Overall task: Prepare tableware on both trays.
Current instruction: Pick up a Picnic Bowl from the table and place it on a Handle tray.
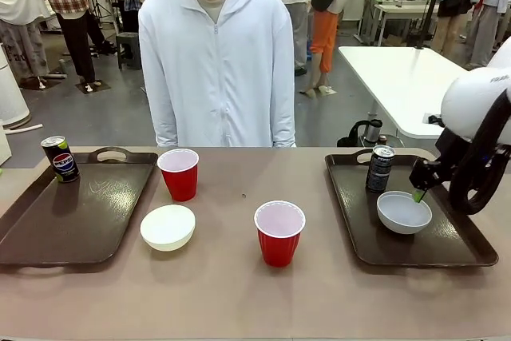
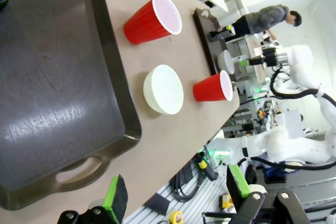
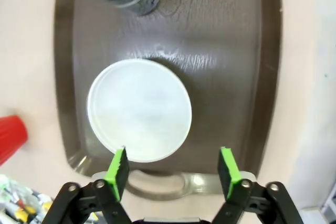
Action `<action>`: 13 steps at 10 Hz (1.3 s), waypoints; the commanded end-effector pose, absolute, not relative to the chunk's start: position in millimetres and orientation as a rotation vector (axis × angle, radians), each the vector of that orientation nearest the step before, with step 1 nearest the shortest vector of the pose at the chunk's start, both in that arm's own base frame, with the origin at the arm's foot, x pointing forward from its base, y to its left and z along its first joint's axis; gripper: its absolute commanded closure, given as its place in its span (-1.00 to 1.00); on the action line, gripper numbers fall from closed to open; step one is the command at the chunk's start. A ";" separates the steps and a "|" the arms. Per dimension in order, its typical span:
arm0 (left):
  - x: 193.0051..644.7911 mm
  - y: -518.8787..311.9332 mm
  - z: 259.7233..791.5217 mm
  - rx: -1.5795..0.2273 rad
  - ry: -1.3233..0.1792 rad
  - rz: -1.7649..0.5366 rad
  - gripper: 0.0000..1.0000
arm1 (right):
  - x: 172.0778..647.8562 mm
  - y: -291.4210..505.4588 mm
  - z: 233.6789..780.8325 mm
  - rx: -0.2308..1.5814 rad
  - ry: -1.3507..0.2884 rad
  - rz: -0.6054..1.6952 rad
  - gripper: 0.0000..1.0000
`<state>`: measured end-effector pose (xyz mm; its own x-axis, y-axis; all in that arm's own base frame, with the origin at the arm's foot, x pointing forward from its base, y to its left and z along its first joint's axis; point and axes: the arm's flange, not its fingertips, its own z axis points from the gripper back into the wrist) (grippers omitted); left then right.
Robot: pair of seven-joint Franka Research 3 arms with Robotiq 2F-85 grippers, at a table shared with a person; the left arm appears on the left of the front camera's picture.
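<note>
While the right gripper [image 3: 172,157] hangs spread above the pale bowl [image 3: 139,109] near the handle edge of the right tray [image 3: 226,51], the left gripper [image 2: 177,191] stands wide beside the left tray [image 2: 52,87]

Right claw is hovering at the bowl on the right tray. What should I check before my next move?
1. Right claw open: ok.
2. Right claw clear of grey-white bowl rim: cannot tell.
3. Bowl upright on right tray beside can: ok.
4. Left claw open, empty: ok.
5. Cream bowl on left tray: not ok, on table.
6. Far red cup, near red cup on trays: not ok, both on table.
</note>
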<state>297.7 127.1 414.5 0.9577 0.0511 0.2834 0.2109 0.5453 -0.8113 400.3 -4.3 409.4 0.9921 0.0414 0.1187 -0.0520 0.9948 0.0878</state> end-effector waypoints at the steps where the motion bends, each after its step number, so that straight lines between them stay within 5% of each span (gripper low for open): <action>1: 297.2 128.2 415.5 -1.003 -0.294 -0.090 -1.00 | 379.3 -7.5 431.1 0.053 -0.104 0.050 -1.00; 13: 297.2 128.2 415.5 -1.003 -0.294 -0.090 -1.00 | 381.4 -7.1 436.8 0.080 -0.112 0.056 -1.00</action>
